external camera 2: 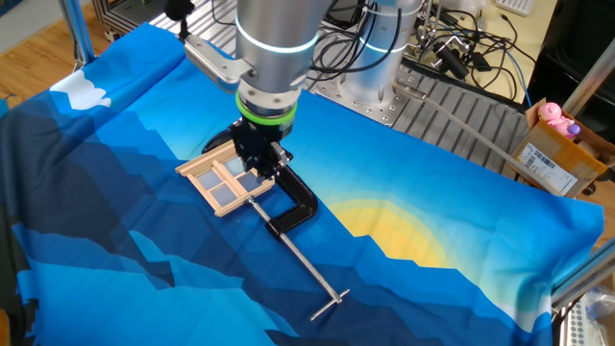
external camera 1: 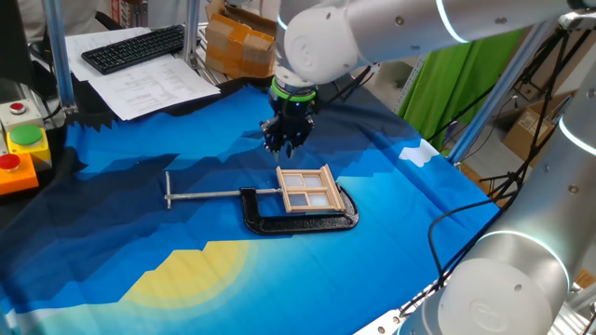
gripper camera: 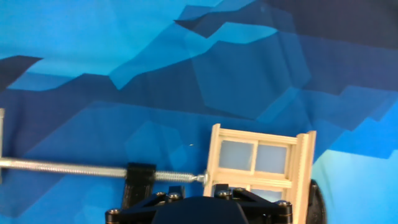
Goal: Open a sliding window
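The sliding window [external camera 1: 307, 189] is a small tan wooden frame with pale-blue panes, lying flat on the blue cloth and held in a black C-clamp [external camera 1: 300, 222]. It also shows in the other fixed view [external camera 2: 223, 181] and in the hand view [gripper camera: 261, 158]. My gripper [external camera 1: 282, 141] hangs above the cloth just beyond the window's far edge, apart from it, with its fingers slightly open and nothing between them. In the other fixed view the gripper [external camera 2: 258, 156] covers part of the window. The hand view shows only the gripper's black body at the bottom edge.
The clamp's long metal screw bar [external camera 1: 207, 194] with a T-handle sticks out to the left. A keyboard [external camera 1: 135, 46] and papers lie at the back left, next to coloured button boxes [external camera 1: 20, 149]. Cardboard boxes [external camera 1: 237, 42] stand behind. Cables [external camera 2: 452, 48] and a metal grid lie beyond the cloth.
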`<action>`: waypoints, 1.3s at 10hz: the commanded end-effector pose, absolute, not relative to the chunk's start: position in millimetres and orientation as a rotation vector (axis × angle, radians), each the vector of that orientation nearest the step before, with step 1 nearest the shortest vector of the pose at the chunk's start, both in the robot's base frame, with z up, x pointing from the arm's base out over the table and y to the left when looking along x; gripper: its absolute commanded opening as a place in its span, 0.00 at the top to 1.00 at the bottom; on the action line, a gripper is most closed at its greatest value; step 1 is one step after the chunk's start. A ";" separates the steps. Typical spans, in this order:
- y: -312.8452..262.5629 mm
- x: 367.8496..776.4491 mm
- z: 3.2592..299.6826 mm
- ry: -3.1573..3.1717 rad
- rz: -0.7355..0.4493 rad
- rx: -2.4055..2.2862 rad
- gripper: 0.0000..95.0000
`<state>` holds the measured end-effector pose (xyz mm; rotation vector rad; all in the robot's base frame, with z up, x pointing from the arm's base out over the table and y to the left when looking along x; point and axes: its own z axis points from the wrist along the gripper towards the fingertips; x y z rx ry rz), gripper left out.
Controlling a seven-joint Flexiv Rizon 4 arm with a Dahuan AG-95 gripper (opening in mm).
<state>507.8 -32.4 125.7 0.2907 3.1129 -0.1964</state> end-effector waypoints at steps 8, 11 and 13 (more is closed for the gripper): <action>-111.3 516.0 100.7 3.140 -0.187 0.069 0.40; -133.9 511.9 93.2 3.136 -0.177 0.004 0.40; -149.5 506.0 87.5 3.134 -0.183 0.038 0.40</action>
